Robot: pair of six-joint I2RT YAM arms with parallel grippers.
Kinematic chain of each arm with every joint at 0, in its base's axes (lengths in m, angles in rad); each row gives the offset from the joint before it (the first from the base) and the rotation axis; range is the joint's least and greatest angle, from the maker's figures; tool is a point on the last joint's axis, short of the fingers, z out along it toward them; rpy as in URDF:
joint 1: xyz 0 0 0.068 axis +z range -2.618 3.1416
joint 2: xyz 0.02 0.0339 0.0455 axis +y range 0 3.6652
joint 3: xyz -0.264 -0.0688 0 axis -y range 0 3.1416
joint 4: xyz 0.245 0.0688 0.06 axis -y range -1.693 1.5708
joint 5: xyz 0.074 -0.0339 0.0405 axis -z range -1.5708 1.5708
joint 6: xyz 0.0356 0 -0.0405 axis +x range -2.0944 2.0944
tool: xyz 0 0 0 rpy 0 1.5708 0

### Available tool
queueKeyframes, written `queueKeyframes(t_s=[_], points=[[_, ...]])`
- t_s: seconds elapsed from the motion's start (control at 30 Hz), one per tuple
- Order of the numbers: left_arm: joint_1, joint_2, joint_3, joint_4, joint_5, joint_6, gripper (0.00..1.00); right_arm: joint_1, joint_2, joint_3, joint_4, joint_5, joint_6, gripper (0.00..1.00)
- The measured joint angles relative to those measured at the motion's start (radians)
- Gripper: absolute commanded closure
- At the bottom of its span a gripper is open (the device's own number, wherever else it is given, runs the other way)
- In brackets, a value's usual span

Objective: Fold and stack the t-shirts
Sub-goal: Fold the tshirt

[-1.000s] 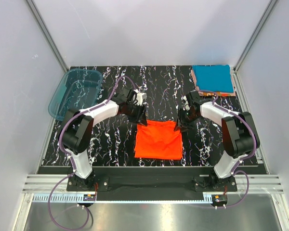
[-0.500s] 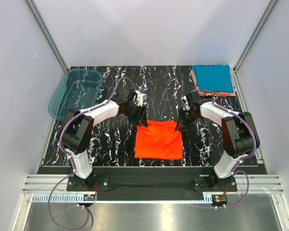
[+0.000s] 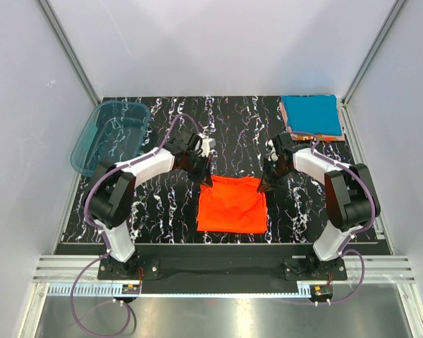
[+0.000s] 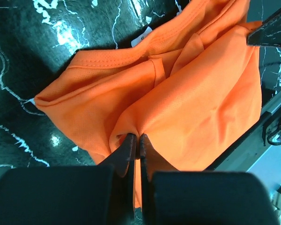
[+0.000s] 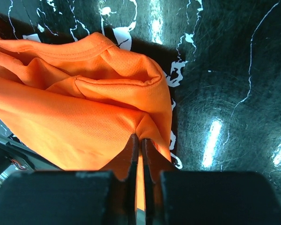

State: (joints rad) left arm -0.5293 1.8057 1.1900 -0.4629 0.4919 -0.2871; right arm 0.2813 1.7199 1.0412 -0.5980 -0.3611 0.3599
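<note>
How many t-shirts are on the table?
3: the orange-red t-shirt in the centre; the folded teal t-shirt at the far right corner; an orange edge of another under it. Others may be hidden.

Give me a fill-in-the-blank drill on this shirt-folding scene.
1. The left pincer and the right pincer are both shut on the orange t-shirt, which lies ___ the two arms.
2. The teal t-shirt lies folded at the table's far ___ corner.
3. The translucent tub stands at the far ___ corner.
Missing words: between; right; left.
</note>
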Motion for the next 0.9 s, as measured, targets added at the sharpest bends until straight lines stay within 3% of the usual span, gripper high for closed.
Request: queueKeyframes(t_s=[0.33, 0.47, 0.6, 0.9], points=[[-0.007, -0.236, -0.035, -0.024, -0.022, -0.028, 1.0, 0.0, -0.164, 0.075, -0.111, -0.04, 0.035, 0.99], [-0.007, -0.25, -0.034, -0.027, -0.039, -0.036, 1.0, 0.0, -0.171, 0.13, -0.108, -0.056, 0.045, 0.99], [0.007, -0.167, 0.013, -0.066, -0.063, -0.045, 0.99, 0.0, -0.107, 0.159, -0.079, -0.058, 0.052, 0.99], [0.126, 0.118, 0.208, -0.084, -0.098, -0.039, 0.98, -0.002, 0.203, 0.343, -0.008, -0.05, 0.019, 0.96]])
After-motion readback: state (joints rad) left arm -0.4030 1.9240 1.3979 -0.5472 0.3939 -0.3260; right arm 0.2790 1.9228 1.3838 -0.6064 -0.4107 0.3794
